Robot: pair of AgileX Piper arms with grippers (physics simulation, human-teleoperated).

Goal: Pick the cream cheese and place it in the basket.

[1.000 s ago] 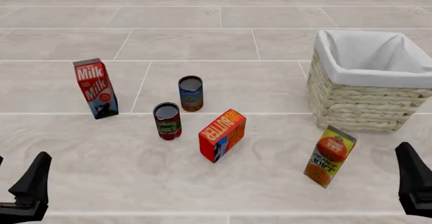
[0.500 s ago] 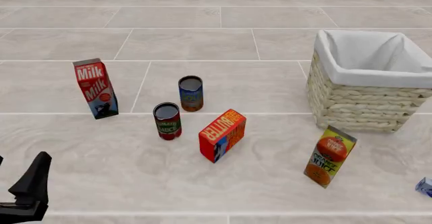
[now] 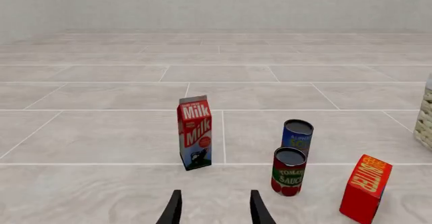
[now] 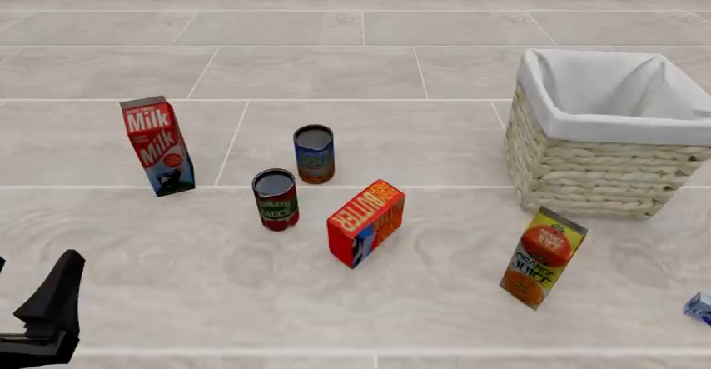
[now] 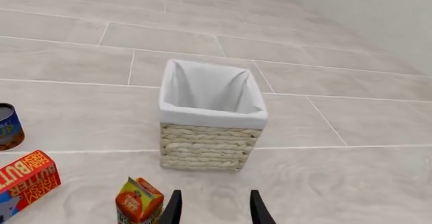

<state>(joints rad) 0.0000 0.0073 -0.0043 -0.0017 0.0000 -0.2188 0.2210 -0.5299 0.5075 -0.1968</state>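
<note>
Cream cheese (image 4: 698,307) is only a pale sliver at the front view's right edge, beyond the orange juice carton (image 4: 542,256). The right gripper (image 5: 210,207), fingers parted and empty, looks at the basket (image 5: 210,117) instead, so its reach risks clipping that carton. The left gripper (image 3: 212,209), also open and empty, is well apart.

From above and behind we overlook the floor; both wrist views look forward low, sharing the butter box (image 4: 365,222).

Matte black tapered claw (image 4: 45,315) fingers (image 3: 173,210)
</note>
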